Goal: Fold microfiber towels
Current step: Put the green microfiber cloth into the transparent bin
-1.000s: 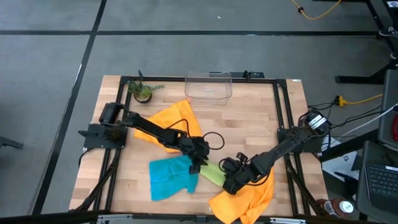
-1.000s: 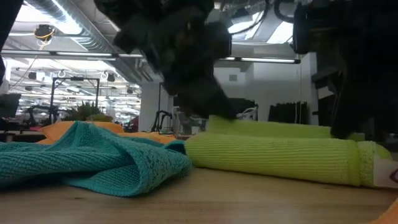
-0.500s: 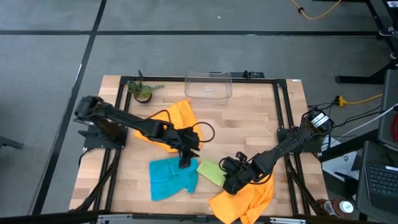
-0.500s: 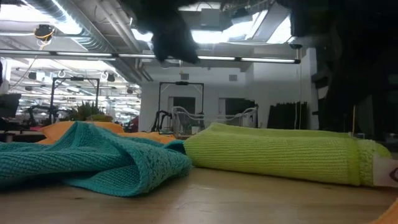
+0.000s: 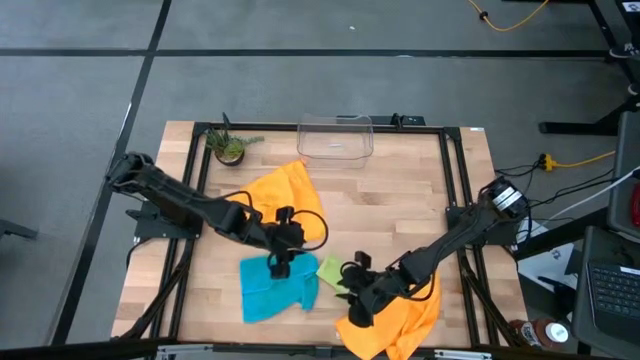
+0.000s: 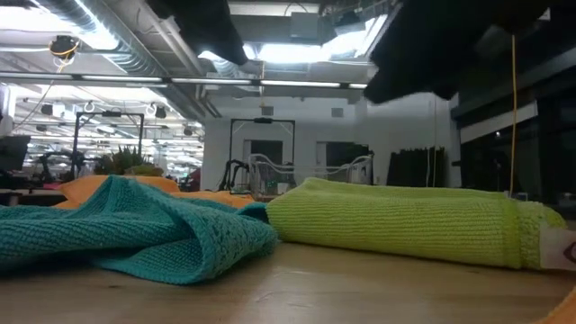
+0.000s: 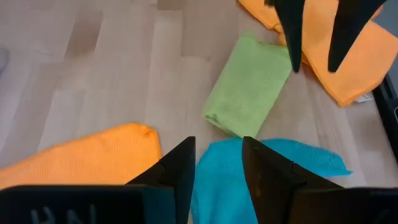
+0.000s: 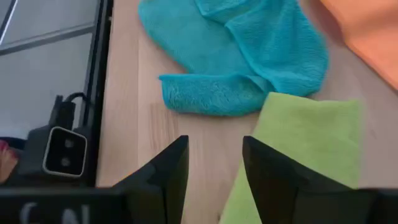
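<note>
High view, left gripper (image 5: pixel 281 262) above teal towel (image 5: pixel 272 287), green towel (image 5: pixel 331 271) at its 3 o'clock, right gripper (image 5: pixel 352 297) beside it, low view, green roll (image 6: pixel 405 229) flat, wrist views, both grippers' fingers slightly apart, holding nothing.

The wooden table (image 5: pixel 400 200) carries a green towel (image 5: pixel 333 272) between both claws, a blue towel (image 5: pixel 275 287), two orange towels (image 5: pixel 283 195) (image 5: pixel 395 318), a clear bin (image 5: pixel 335 137) and a small plant (image 5: pixel 229 148).

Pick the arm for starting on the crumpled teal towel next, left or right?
Left, probably. The left gripper hangs open right over the teal towel. The right gripper sits across the folded green towel, also open, farther off.
</note>
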Motion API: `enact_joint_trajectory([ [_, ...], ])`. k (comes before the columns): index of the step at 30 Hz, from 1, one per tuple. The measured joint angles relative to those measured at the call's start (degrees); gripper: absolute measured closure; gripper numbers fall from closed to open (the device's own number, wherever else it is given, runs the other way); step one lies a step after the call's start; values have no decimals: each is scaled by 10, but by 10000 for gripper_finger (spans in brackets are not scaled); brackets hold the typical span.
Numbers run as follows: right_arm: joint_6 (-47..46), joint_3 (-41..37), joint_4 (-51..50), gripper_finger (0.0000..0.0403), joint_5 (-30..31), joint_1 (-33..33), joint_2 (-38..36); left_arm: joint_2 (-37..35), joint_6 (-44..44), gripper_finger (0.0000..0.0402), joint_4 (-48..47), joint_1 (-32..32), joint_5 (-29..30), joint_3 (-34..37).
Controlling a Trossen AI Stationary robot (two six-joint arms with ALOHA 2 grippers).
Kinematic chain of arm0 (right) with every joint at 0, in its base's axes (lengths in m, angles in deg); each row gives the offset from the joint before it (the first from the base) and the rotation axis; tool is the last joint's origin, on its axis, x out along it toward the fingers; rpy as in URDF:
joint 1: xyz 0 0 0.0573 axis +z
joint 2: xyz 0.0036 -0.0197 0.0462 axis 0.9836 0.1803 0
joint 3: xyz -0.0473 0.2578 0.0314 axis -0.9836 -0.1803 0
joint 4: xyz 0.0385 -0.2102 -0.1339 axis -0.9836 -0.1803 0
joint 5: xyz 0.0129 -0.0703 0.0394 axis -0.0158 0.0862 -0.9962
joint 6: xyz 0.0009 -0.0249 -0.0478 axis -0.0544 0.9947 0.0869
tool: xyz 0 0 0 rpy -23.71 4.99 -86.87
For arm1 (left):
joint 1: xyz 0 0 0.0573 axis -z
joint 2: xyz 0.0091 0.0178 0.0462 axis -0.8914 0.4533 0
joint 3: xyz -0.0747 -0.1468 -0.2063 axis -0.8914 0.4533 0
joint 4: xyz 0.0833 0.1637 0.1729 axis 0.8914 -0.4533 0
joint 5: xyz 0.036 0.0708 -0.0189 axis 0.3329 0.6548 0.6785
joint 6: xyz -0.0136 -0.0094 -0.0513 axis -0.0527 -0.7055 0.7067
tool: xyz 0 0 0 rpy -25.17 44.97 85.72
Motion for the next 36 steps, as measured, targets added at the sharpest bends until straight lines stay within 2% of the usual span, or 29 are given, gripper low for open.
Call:
enact_joint_trajectory([
  [4, 1, 10, 10, 250, 20, 0, 25, 0, 1, 279, -8, 13, 8, 0],
  [8, 41, 72, -22, 250, 32, 0, 51, 0, 2, 279, -15, 21, 8, 0],
  [11, 32, 142, -147, 250, 52, 0, 79, 0, 3, 279, -22, 25, 9, 0],
  [14, -30, 207, -285, 250, 69, 0, 97, 0, 3, 279, -23, 30, 9, 0],
  [17, -82, 236, -349, 250, 67, 0, 109, 0, 4, 279, -23, 34, 9, 0],
  [22, -86, 238, -346, 250, 14, 2, 110, 0, 3, 279, -23, 38, 9, 0],
  [26, -39, 238, -331, 250, -36, 2, 110, 0, 3, 279, -23, 38, 9, 0],
  [30, -46, 238, -329, 246, -56, -3, 110, 0, 2, 279, -23, 38, 9, 0],
  [33, -47, 237, -329, 224, -83, -10, 110, 0, 2, 279, -22, 38, 9, 0],
  [36, -48, 228, -313, 186, -64, -11, 110, 0, 2, 279, -22, 38, 9, 0],
])
